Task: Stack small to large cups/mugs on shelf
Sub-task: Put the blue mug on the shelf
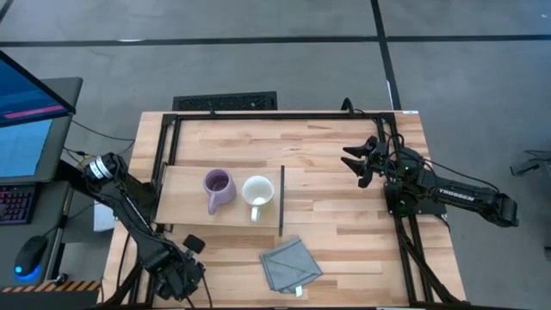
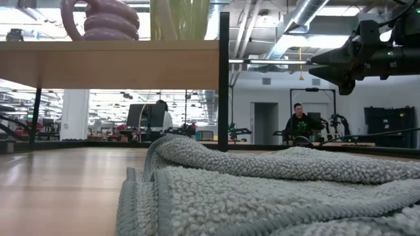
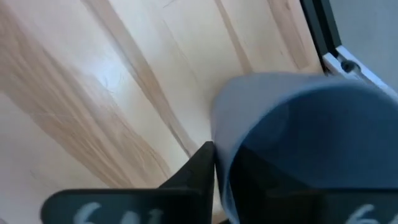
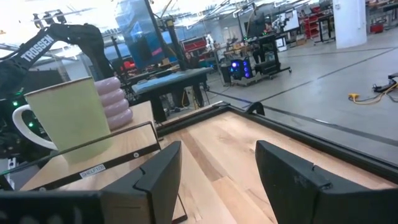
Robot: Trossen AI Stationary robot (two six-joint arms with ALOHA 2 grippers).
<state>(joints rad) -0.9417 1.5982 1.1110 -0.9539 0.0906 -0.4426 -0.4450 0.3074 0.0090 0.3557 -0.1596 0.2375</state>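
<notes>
From above, my left gripper sits at the table's near-left corner; bare planks lie between the shelf, holding the purple mug and white mug, and my right gripper, fingers spread. Low down, the cloth fills the foreground. At my left wrist, my fingers pinch the blue-grey mug.

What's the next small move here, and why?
Probably the left claw should lift the blue-grey mug it seems to grip and start toward the shelf. The purple mug and white mug already stand there, while this third one is off it, by the table's front left corner. The right claw waits open at the right.
</notes>
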